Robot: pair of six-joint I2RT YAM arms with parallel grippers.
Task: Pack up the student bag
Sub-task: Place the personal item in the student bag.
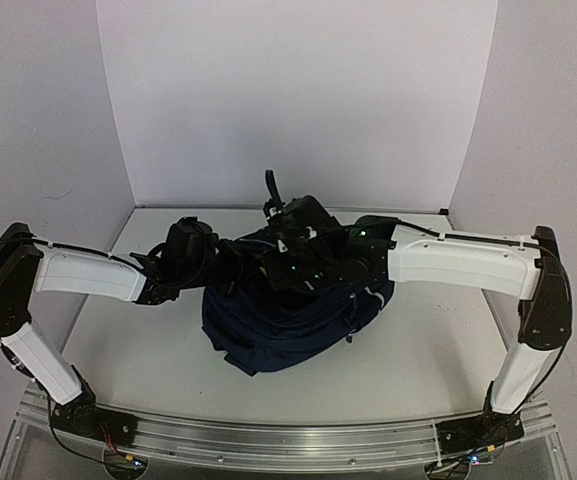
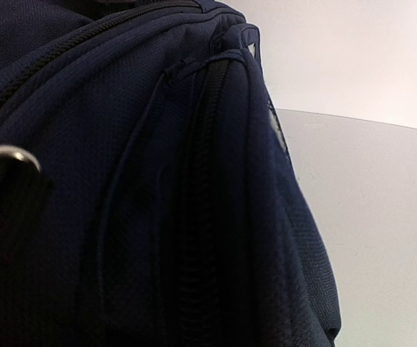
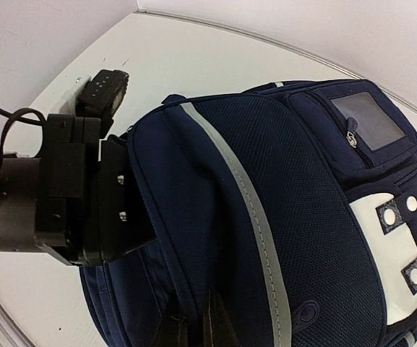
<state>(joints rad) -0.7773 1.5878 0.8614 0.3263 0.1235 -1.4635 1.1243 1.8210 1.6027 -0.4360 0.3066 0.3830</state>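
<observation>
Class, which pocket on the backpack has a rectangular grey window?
On the student bag, the small pocket with the zip pull; the large pocket beside it bears a grey stripe instead.

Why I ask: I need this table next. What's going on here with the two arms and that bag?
Two robot arms are busy with a navy backpack lying in the middle of the table. The left pincer is shut and pressed against the bag's left side. The right pincer is shut over the top, its tips against the fabric. I can't tell whether either one is actually pinching cloth or a zip.
</observation>
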